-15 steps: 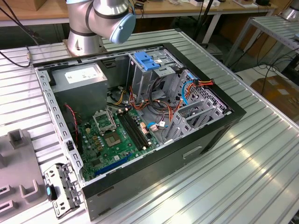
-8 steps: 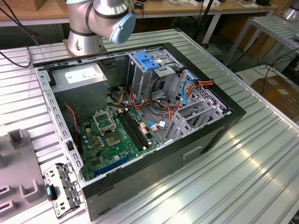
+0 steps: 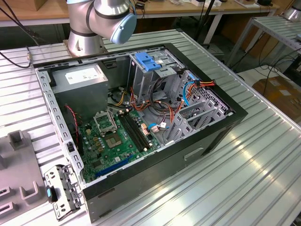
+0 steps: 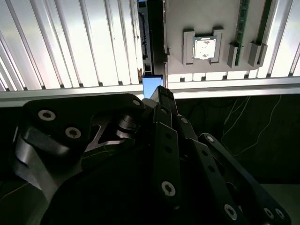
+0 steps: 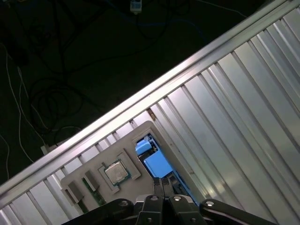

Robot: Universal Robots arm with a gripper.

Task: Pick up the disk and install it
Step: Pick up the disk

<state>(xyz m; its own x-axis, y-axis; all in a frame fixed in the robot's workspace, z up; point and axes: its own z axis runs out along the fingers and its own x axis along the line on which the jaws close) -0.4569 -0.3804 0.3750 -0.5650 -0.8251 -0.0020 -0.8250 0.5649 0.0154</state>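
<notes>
Robotics lab, opened computer case point(image 3: 164, 175) on ribbed metal table point(image 3: 254, 169), robot arm point(image 3: 101, 16), workbenches point(image 3: 28, 16)

Ribbed metal table point(image 3: 244, 179), wooden bench point(image 3: 23, 16) behind

The gripper point(image 5: 162, 183) hides part of the disk point(image 5: 157, 165)

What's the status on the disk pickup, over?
Gripper shut, empty, above disk. Disk in slot on tray, not picked up. Nothing between gripper and disk.
</notes>
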